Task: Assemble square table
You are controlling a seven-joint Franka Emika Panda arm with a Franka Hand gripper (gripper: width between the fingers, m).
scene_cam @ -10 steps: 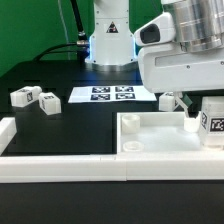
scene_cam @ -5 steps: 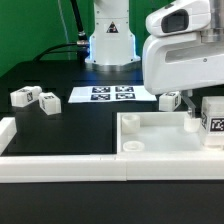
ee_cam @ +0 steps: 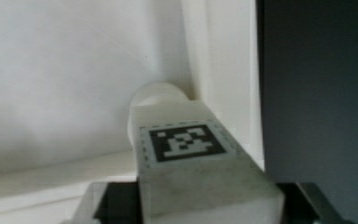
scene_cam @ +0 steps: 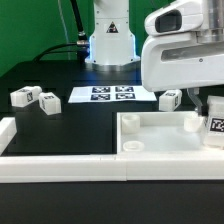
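One square table panel (scene_cam: 160, 140) laid at the exterior view's right, four legs counted, two loose legs (scene_cam: 22, 97) (scene_cam: 47, 102) at its left, third leg (scene_cam: 170, 100) set behind the panel, fourth leg (ee_cam: 194, 150) clamped by the gripper (ee_cam: 202, 205) at the panel's right corner.

the table top (scene_cam: 60, 75) was black, with a green backdrop (scene_cam: 25, 25) in the upper left of the frame. the marker board (scene_cam: 110, 95) was white with four black-and-white tags. two loose legs (scene_cam: 22, 97) at the left were white with black-and-white tags. the square panel (scene_cam: 150, 138) and border wall (scene_cam: 60, 168) were plain white. the arm (scene_cam: 185, 55) was white, its base (scene_cam: 108, 45) lit blue. the wrist-view leg (ee_cam: 194, 180) was off-white with a black-and-white grid tag.
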